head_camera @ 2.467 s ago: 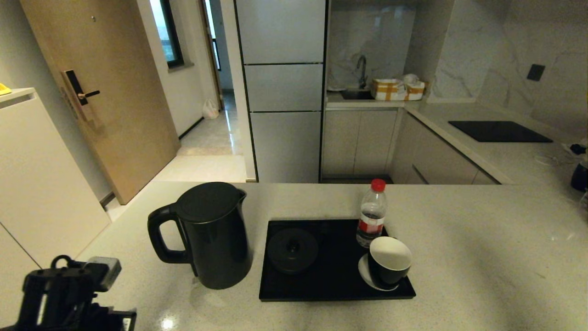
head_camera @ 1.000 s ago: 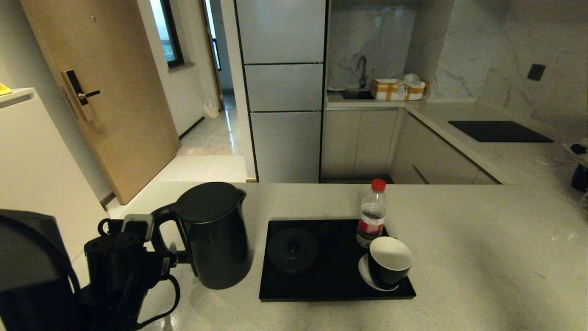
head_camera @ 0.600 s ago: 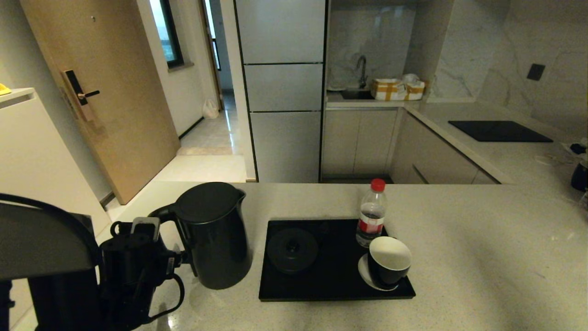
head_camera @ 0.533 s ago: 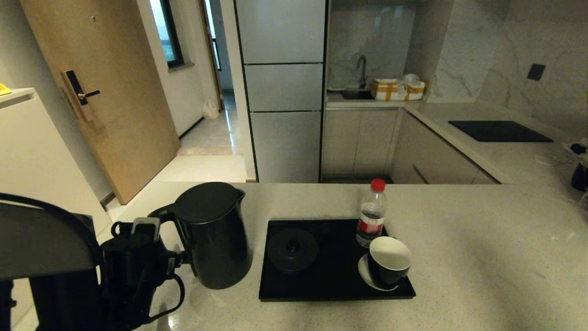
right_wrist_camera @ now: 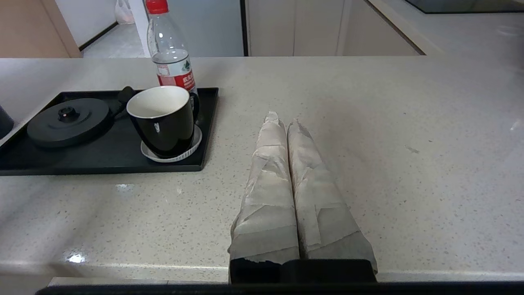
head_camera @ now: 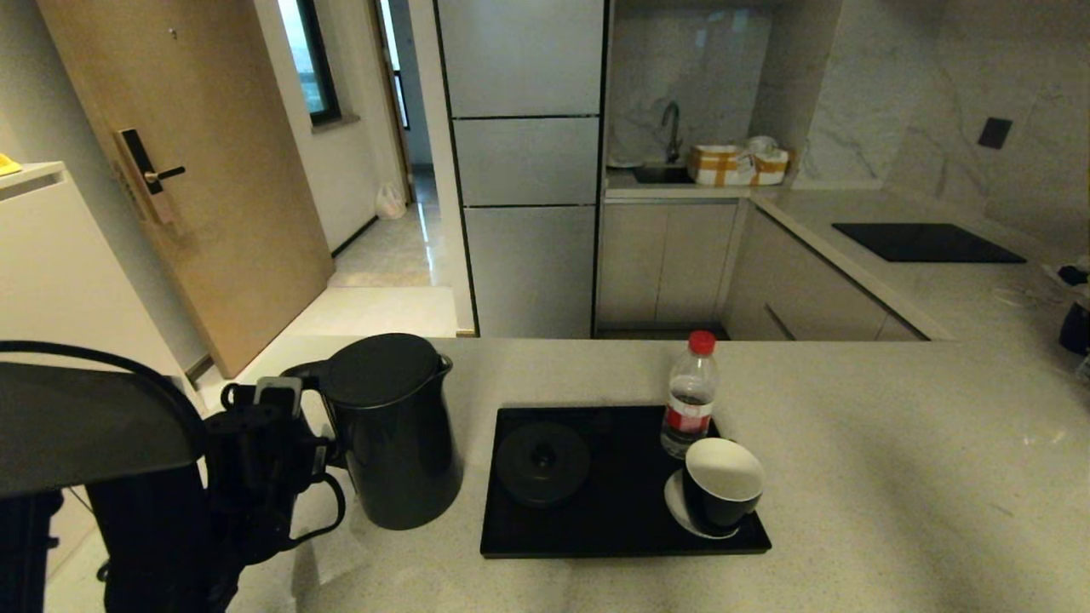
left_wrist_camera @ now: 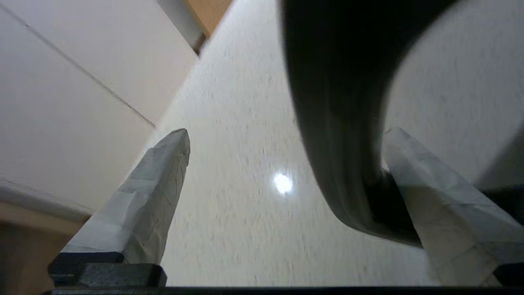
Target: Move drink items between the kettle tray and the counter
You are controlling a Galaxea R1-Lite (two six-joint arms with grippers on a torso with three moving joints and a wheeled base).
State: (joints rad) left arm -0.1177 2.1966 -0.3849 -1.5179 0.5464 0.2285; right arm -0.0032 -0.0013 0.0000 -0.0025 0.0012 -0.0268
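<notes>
The tall black kettle (head_camera: 396, 443) stands on the beige counter (head_camera: 894, 477), just left of the black kettle tray (head_camera: 622, 532). My left gripper (head_camera: 311, 447) is at its loop handle. In the left wrist view the gripper (left_wrist_camera: 287, 132) is open, and the handle (left_wrist_camera: 335, 123) lies between the fingers against one of them. The round kettle base (head_camera: 543, 464), the red-capped bottle (head_camera: 688, 400) and the black cup (head_camera: 722, 489) are on the tray. My right gripper (right_wrist_camera: 282, 119) is shut and empty, low over the counter to the right of the tray (right_wrist_camera: 102, 157); the cup (right_wrist_camera: 163, 123) and bottle (right_wrist_camera: 172, 61) show there.
The cup rests on a small white saucer (head_camera: 674, 509). A black cooktop panel (head_camera: 926, 243) lies on the far right counter. A white cabinet (head_camera: 68, 281) stands beyond the counter's left edge, close to the kettle. A dark object (head_camera: 1075, 328) sits at the far right.
My left arm has come up from the lower left to the kettle's handle, which now sits between its fingers. The kettle has shifted slightly. The tray's items have not moved.
</notes>
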